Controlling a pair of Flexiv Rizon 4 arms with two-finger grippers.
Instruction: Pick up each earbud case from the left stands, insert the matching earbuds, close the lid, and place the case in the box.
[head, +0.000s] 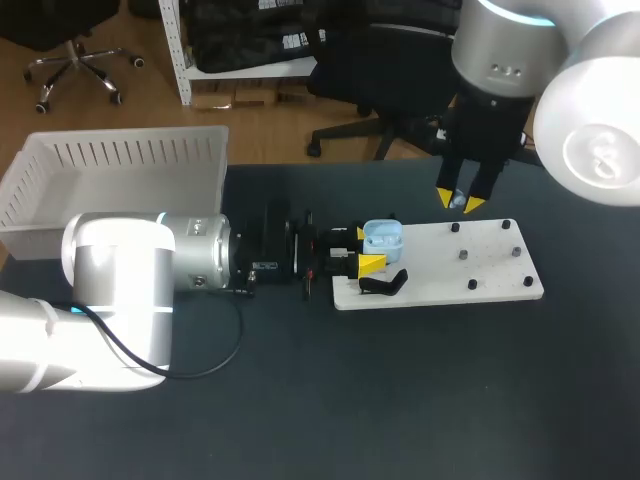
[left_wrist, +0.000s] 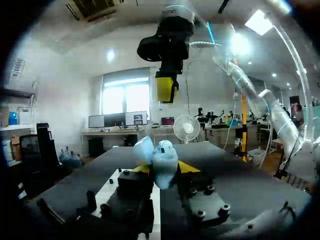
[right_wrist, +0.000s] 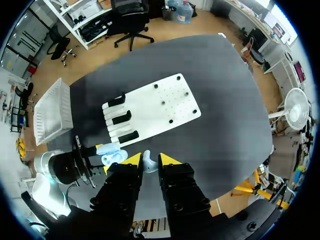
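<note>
Your left claw (head: 365, 249) pinches the earbud case (head: 383, 237) mid-frame, at the left end of the white stand board (head: 480, 275). Your right claw (head: 460, 201), upper right, grips a white earbud (right_wrist: 148, 162). The desk (head: 420, 400) is dark, with a white box (head: 120, 152) at upper left. The case is pale blue, lid open.

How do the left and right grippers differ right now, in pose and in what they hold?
The left gripper lies level, low by the white board; the right gripper hangs higher up, pointing down. The left gripper is shut on the open light blue case; the right gripper is shut on a small white earbud. Both have yellow tips, and both hold something.
</note>
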